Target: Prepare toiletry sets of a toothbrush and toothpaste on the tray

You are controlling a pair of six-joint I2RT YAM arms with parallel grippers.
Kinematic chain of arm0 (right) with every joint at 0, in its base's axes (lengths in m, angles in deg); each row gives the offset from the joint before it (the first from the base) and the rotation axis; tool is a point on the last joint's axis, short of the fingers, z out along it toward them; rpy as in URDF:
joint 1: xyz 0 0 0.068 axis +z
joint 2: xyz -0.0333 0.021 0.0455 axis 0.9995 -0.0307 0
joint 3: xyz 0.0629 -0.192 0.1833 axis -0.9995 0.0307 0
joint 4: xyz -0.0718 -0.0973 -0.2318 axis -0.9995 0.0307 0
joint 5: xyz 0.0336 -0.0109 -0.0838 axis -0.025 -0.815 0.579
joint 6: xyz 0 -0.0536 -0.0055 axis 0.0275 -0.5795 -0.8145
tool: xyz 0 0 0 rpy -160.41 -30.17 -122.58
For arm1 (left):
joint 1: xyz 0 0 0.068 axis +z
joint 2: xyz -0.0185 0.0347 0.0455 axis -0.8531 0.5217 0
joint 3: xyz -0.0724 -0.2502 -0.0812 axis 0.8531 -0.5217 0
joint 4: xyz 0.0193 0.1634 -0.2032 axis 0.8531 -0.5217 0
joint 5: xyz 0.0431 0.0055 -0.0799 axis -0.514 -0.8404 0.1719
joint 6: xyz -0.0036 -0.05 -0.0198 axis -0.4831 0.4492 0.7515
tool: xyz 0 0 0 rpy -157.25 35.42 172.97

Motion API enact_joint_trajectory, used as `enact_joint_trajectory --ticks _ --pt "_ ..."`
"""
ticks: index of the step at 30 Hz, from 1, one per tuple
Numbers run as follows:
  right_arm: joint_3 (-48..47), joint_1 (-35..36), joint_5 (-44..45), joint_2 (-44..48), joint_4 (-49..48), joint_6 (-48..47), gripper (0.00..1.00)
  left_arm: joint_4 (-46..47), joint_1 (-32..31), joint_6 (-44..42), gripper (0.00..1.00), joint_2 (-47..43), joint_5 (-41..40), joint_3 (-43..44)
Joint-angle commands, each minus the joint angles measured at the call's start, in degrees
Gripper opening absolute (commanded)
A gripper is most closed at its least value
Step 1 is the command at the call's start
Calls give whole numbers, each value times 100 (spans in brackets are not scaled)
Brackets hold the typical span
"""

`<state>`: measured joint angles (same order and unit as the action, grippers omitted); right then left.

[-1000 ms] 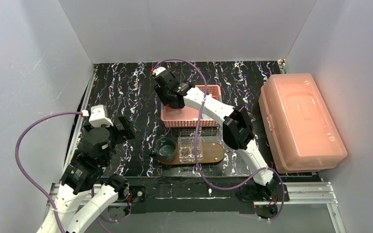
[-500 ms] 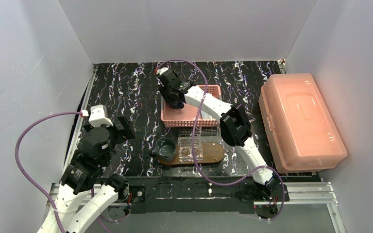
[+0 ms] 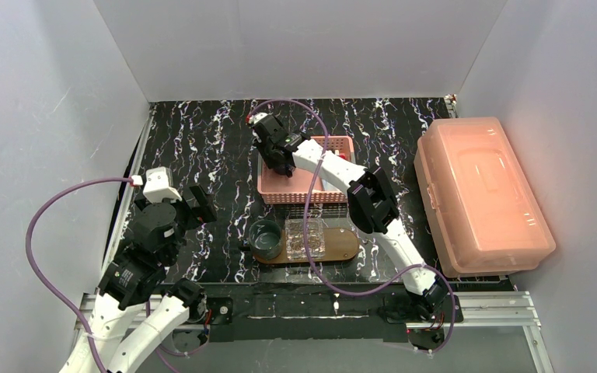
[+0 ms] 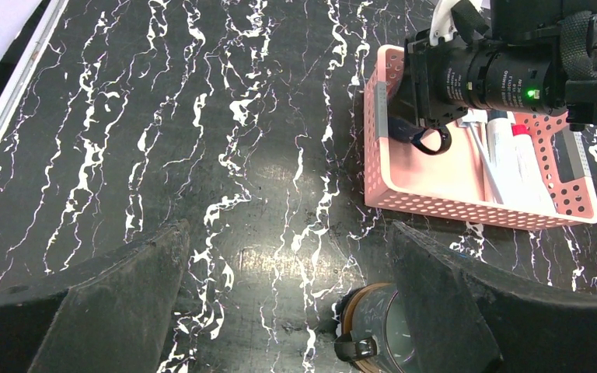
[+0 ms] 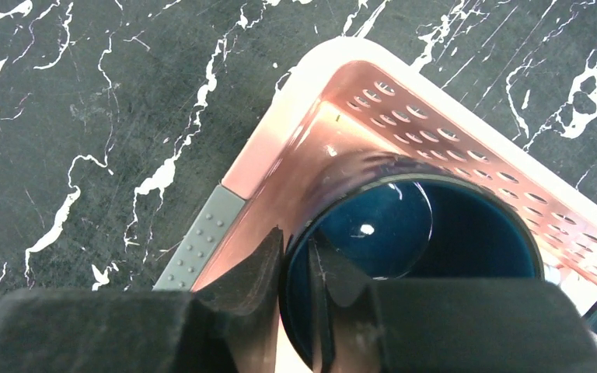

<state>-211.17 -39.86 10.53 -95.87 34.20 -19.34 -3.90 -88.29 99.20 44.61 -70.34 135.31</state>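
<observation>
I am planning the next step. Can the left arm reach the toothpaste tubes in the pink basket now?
Probably not cleanly. The right arm lies across the pink basket, its right gripper pinching a dark cup inside, close to the toothpaste tubes. The open left gripper would risk hitting that arm.

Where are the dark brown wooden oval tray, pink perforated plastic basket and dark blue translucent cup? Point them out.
dark brown wooden oval tray (image 3: pixel 344 245): top view, bare right end.
pink perforated plastic basket (image 4: pixel 451 208): left wrist view, near wall.
dark blue translucent cup (image 5: pixel 470 233): right wrist view, inner wall.
</observation>
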Motion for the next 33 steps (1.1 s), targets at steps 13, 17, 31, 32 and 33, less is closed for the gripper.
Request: enact_joint_trajectory --ticks 13,17,31,32,33 --pt "126 18 30 782 -121 -545 1 87 62 -13 99 173 8 -32" --pt "342 74 50 1235 -120 -760 1 87 72 -19 99 203 18 -32" --pt "2064 310 -308 3527 -160 -1443 1 79 117 -29 99 311 58 -32" --pt "2276 336 -312 3724 -217 -1464 1 79 117 -29 99 327 62 -26" --pt "2476 357 -316 3908 -252 -1489 1 79 115 -20 99 339 69 -23"
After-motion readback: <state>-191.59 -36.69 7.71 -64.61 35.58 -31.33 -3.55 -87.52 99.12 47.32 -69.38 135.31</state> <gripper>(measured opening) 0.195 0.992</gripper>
